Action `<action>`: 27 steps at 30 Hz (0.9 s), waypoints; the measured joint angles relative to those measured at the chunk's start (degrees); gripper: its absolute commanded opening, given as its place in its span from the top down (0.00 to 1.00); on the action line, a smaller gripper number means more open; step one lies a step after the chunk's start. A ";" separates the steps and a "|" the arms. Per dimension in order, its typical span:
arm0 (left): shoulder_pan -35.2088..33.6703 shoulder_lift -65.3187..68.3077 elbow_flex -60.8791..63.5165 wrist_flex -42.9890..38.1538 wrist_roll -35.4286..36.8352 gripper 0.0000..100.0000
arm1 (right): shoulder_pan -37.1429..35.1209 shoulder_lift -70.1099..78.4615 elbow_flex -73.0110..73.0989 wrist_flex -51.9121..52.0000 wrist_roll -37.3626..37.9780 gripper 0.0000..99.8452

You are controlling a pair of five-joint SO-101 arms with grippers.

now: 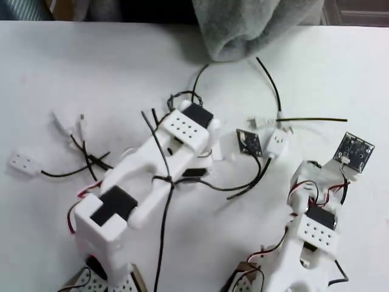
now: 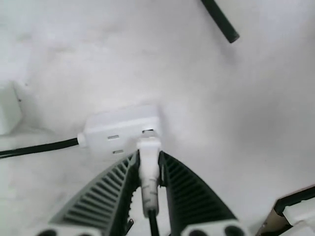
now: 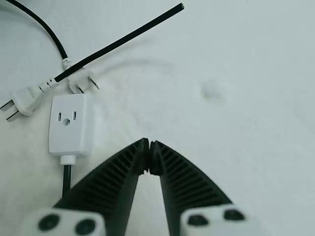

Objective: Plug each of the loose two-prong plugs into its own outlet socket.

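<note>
My left gripper (image 2: 148, 156) is shut on a white two-prong plug (image 2: 149, 184). The plug's front end sits against a slot of a white outlet socket (image 2: 123, 130) lying on the table; its prongs are hidden. My right gripper (image 3: 148, 146) is shut with nothing in it, close above the table. Just beyond it lies a second white socket (image 3: 71, 123) (image 1: 278, 143). Two loose white plugs (image 3: 24, 101) (image 3: 83, 81) on black cords lie next to that socket.
A third small socket (image 1: 24, 163) lies at the table's far left, with loose plugs (image 1: 67, 125) and black cords (image 1: 91, 161) near it. A grey cloth (image 1: 255, 27) hangs over the far edge. A cut cable end (image 3: 181, 7) lies past the right gripper.
</note>
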 measured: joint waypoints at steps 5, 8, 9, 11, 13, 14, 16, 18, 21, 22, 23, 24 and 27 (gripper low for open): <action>-0.26 0.00 0.09 0.00 0.00 0.98 | 0.00 0.00 0.00 0.00 0.00 0.98; 0.18 -0.53 2.37 -1.76 0.00 0.98 | 0.00 0.00 0.00 0.00 0.00 0.98; 0.26 -1.05 3.60 -3.08 0.00 0.98 | 0.00 0.00 0.00 0.00 0.00 0.98; 0.26 -1.05 7.30 -6.51 0.00 0.98 | 0.00 0.00 0.00 0.00 0.00 0.98; 0.53 -1.32 10.20 -8.70 0.00 0.98 | 0.00 0.00 0.00 0.00 0.00 0.98; 0.70 -1.67 10.99 -9.76 0.00 0.98 | 0.00 0.00 0.00 0.00 0.00 0.98; 0.79 -2.64 12.40 -10.99 0.00 0.98 | 0.00 0.00 0.00 -0.09 0.00 0.98; 0.79 -2.99 12.92 -11.34 0.00 0.97 | 0.00 0.00 0.00 -0.18 0.00 0.98; 0.79 -3.08 13.10 -11.52 0.00 0.96 | 0.00 0.00 0.00 -0.18 0.00 0.98; 0.79 -3.16 13.19 -11.52 0.00 0.93 | 0.00 0.00 0.00 -0.18 0.00 0.98; 0.79 -3.16 13.19 -11.52 0.00 0.90 | 0.00 0.00 0.00 -0.18 0.00 0.98; 0.79 -3.16 13.19 -11.52 0.00 0.87 | 0.00 0.00 0.00 -0.18 0.00 0.98; 0.44 -2.37 12.48 -11.87 0.97 0.82 | 0.00 0.00 0.00 -0.18 0.00 0.97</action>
